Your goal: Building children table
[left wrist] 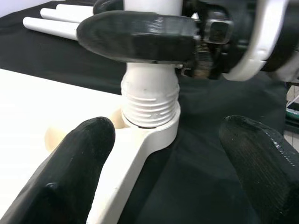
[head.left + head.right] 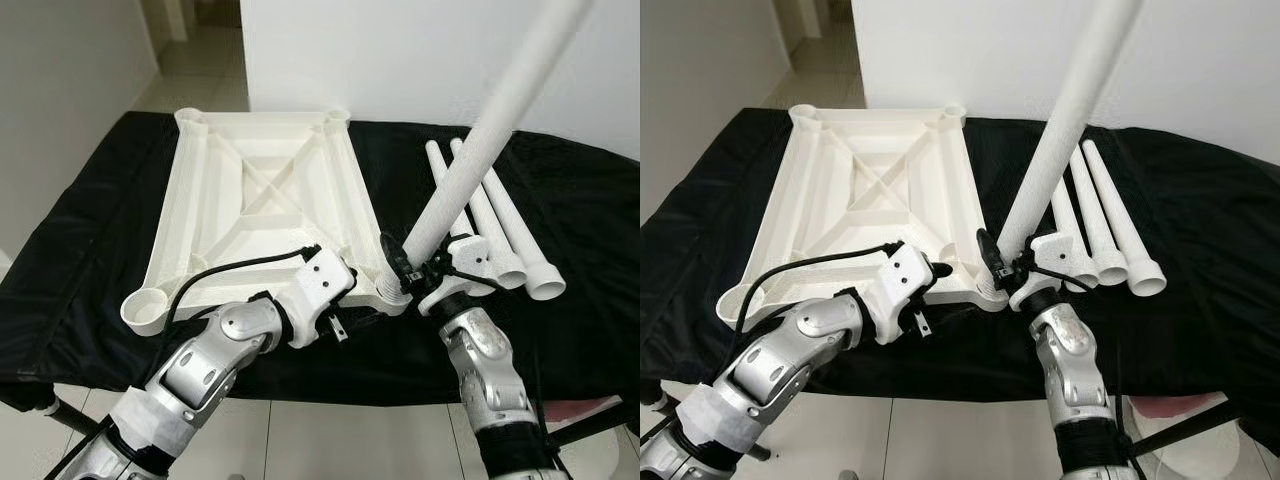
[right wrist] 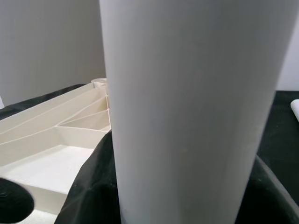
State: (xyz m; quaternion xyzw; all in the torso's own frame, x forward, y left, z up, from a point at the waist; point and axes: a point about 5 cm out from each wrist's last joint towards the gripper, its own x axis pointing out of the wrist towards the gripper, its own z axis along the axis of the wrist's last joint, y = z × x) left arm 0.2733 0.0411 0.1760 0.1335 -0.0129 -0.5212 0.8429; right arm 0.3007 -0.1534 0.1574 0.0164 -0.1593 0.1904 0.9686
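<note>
White leg (image 2: 480, 150) pinched by right claw (image 2: 408, 272) at tabletop (image 2: 255, 200) corner socket; left claw (image 1: 154, 177) spread.

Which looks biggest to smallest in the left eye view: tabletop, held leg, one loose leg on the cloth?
1. Upturned tabletop, largest by far.
2. Held leg, gripped by the right hand at the corner socket. It rises toward the camera, so nearness inflates it.
3. Loose leg, smallest-looking, but probably the same real size as the held one.

A black cloth (image 2: 90, 250) covers the support across the frame; on it lie the upturned white tabletop (image 2: 255, 190) centre-left and 3 white legs (image 2: 505, 225) at right
</note>
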